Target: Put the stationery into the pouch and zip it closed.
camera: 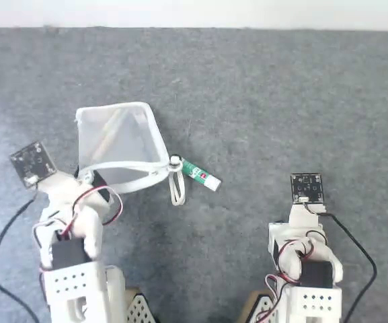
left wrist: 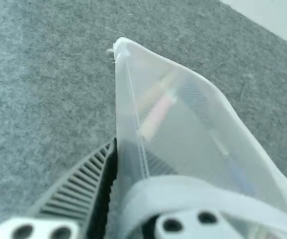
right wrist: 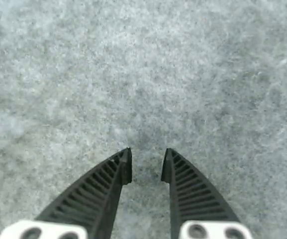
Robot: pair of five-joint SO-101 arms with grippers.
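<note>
Where the left pincer point(left wrist: 133, 162) sat, its jaws were clamped on the pouch point(camera: 121, 138). One ribbed finger point(left wrist: 86, 191) lay outside the mesh and the other showed faintly through it, right at the thick white rim band point(left wrist: 193, 196). Through the cloth, a pale pinkish stick point(left wrist: 157, 112) could be seen inside, so part of the stationery looked already stowed. The pouch lay on the grey counter point(camera: 281, 87) with its mouth toward the arms, propped open as a wedge.

It looked light, limp and thin. Mesh like that would buckle and slide under a push, so the stitched rim band seemed the only firm place to hold, and the grip there seemed sound. Just beside the mouth's corner nearer the right arm lay the white pull loop point(camera: 177, 187). It was soft cord that would likely flop away unless pinched close to the zip.

Touching or nearly touching that loop was a green-and-white tube point(camera: 201, 173), small, stiff and probably smooth. I judged it apt to roll and best taken across its middle. Well apart, the right pincer point(right wrist: 146, 167) hovered empty over bare counter, jaws slightly parted.
</note>
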